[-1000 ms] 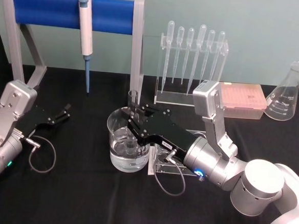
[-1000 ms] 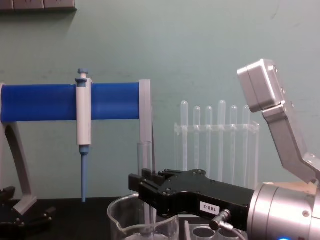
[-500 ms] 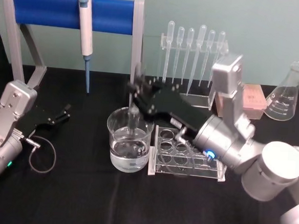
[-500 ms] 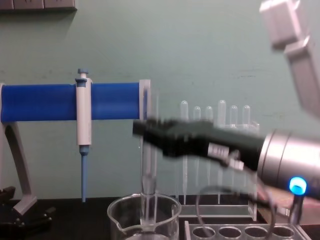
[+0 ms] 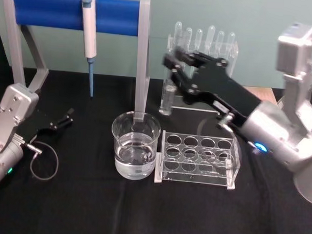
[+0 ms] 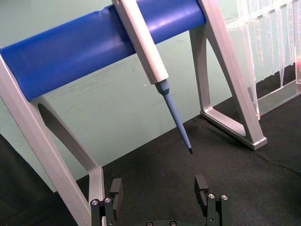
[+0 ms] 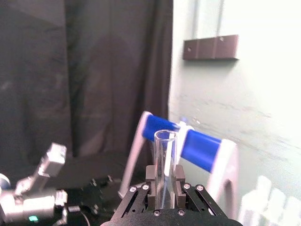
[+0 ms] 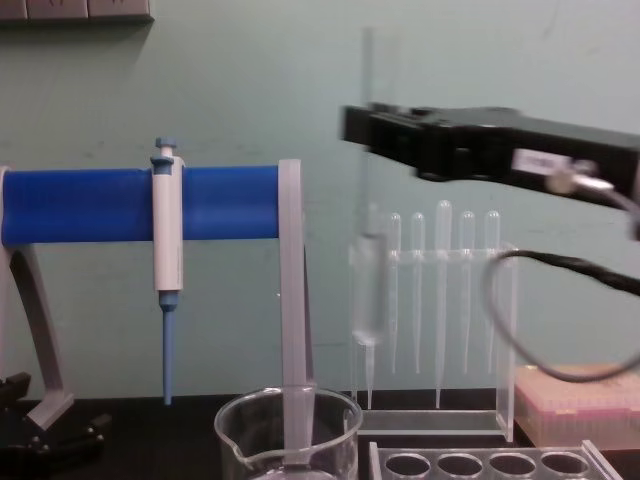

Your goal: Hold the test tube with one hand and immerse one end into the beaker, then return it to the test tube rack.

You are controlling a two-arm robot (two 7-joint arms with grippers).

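One gripper, the right, is clenching the test tube upright, clear of the beaker, for return; left jaws gaping idle.

I can't read any text here. The white label on my right gripper, upper right of the chest view, is smeared, and the flask's markings at the head view's right edge are hidden behind my right arm.

Test tube now right of beaker.
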